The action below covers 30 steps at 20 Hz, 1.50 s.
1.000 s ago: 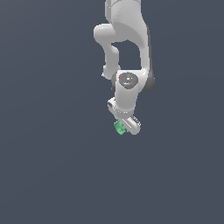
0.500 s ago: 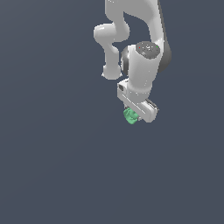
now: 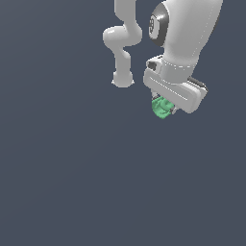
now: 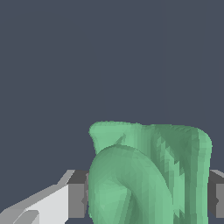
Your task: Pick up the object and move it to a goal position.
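Transport phase of the pick-and-move task, 1 arm. The gripper (image 3: pixel 166 109) is clamped on the light-green object (image 3: pixel 162 107): in the wrist view the 2 grey pads (image 4: pixel 78 195) press against opposite flanks of the object (image 4: pixel 148 175) with no gap showing on either side. The object sits directly below the white gripper body, between the fingers and protruding slightly past them toward the exterior view's left — much narrower than the hand that carries it.

The block is roughly as wide as it is tall, so no long axis can be named; its curved, ring-like ridge faces the wrist camera.

Below the gripper both views show only uniform dark ground, and no shadow or contact line is visible; whether the object hangs clear of it cannot be read with certainty, though it appears lifted.

No goal marker is visible in either view — the direction from the gripper to the goal cannot be told. Judged from this, what remains is carrying the held object to that position.
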Each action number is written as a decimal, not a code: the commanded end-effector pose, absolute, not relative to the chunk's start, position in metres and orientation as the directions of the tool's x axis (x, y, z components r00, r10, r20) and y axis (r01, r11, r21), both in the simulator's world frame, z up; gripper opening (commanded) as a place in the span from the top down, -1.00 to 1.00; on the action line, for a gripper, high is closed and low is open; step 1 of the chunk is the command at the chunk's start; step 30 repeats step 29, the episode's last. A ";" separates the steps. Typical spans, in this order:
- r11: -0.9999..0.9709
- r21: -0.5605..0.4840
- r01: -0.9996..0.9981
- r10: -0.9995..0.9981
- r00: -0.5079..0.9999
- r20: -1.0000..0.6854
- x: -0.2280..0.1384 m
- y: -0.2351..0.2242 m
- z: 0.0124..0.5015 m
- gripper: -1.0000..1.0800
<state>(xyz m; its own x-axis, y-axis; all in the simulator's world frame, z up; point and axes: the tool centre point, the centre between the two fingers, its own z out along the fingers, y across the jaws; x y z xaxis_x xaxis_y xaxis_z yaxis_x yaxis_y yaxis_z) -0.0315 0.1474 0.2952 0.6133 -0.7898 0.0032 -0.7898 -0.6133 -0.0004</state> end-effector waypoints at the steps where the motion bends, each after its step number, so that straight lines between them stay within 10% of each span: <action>1: -0.613 0.001 -0.790 -0.790 0.613 0.003 -0.033 0.159 0.322 1.00; 30: -0.615 0.000 -0.789 -0.789 0.615 0.000 -0.030 0.226 0.464 1.00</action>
